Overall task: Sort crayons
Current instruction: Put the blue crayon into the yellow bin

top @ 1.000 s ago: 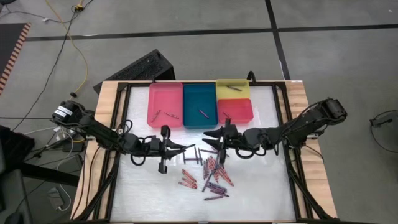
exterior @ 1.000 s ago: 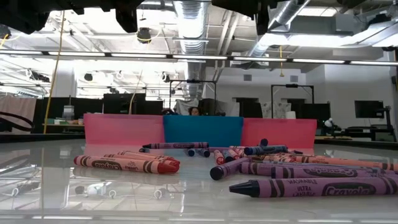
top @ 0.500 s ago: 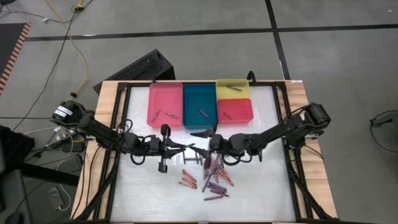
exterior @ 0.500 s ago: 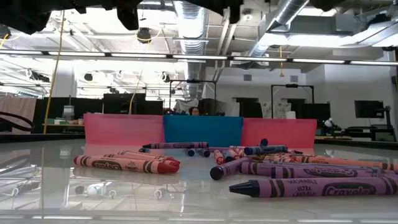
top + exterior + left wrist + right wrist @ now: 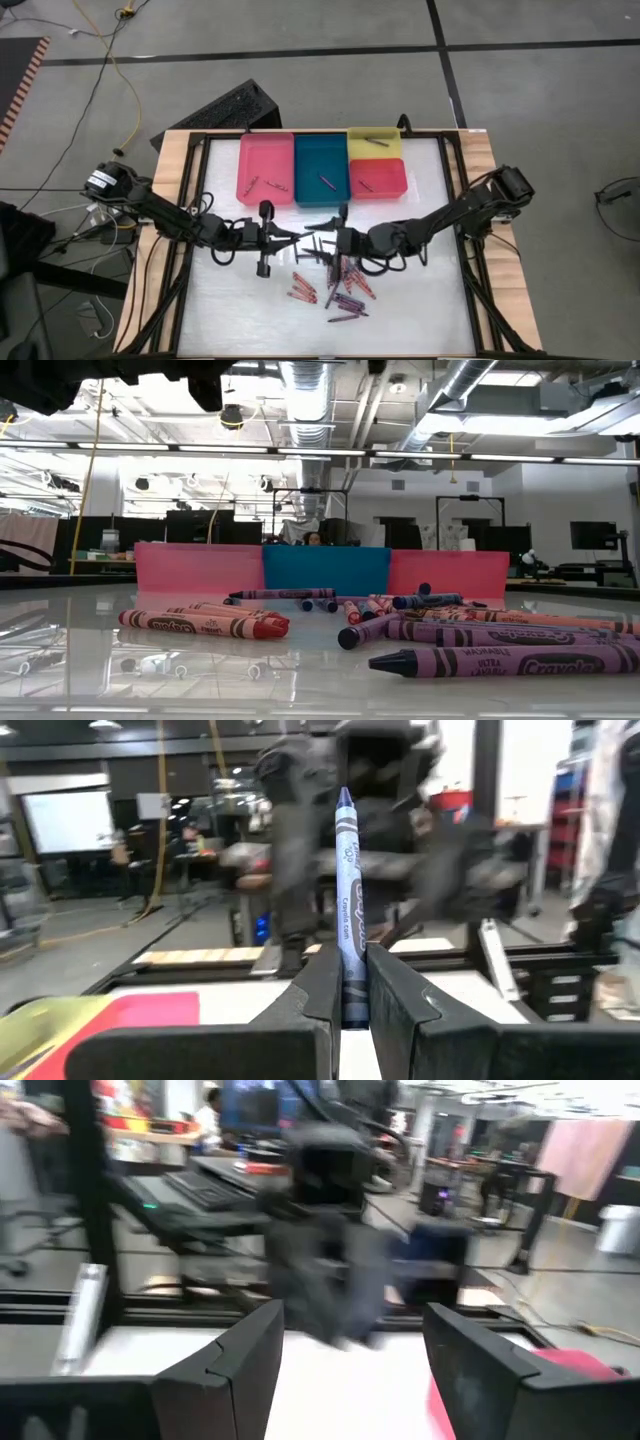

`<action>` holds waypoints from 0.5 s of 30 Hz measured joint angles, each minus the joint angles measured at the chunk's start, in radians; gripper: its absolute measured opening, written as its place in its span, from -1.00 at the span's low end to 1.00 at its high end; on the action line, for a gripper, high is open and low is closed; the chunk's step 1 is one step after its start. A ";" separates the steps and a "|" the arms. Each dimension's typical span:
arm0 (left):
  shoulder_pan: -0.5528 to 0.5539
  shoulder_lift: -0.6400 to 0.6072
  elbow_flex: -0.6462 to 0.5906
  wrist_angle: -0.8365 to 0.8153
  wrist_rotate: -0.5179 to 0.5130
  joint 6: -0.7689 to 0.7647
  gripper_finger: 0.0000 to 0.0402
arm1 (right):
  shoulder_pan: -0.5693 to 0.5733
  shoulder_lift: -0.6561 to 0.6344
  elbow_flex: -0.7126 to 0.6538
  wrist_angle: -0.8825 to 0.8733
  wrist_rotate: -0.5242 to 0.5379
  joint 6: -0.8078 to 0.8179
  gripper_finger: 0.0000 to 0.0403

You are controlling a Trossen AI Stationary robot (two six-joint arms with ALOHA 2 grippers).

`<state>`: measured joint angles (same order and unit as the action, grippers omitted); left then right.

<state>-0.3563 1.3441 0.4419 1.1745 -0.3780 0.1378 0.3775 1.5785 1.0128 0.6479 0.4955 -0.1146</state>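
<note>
Left end effector (image 5: pixel 345 982) pinches a stiff, light crayon (image 5: pixel 347 910) low on its wrapper; right end effector (image 5: pixel 350 1342) gapes empty.

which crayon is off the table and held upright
The blue-grey crayon clamped in the left gripper; it points up between the fingers, while the others lie flat.

I count four trays: one pink tray (image 5: pixel 265 167), one teal tray (image 5: pixel 321 168), one yellow tray (image 5: pixel 374 144), one red tray (image 5: pixel 378 177). Two arms. Loose crayons (image 5: pixel 342 282) on the surface: too many to count.
</note>
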 joint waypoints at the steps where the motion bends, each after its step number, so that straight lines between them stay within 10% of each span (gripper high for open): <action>1: 0.000 0.000 0.000 -0.001 -0.003 0.000 -0.91 | 0.009 -0.008 0.000 -0.012 -0.001 -0.003 0.22; 15: -0.001 0.000 0.000 0.003 0.000 -0.004 -0.91 | -0.023 -0.020 0.000 0.024 -0.066 0.006 0.22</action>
<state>-0.3569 1.3437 0.4423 1.1779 -0.3782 0.1333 0.3547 1.5581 1.0126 0.6722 0.4293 -0.1082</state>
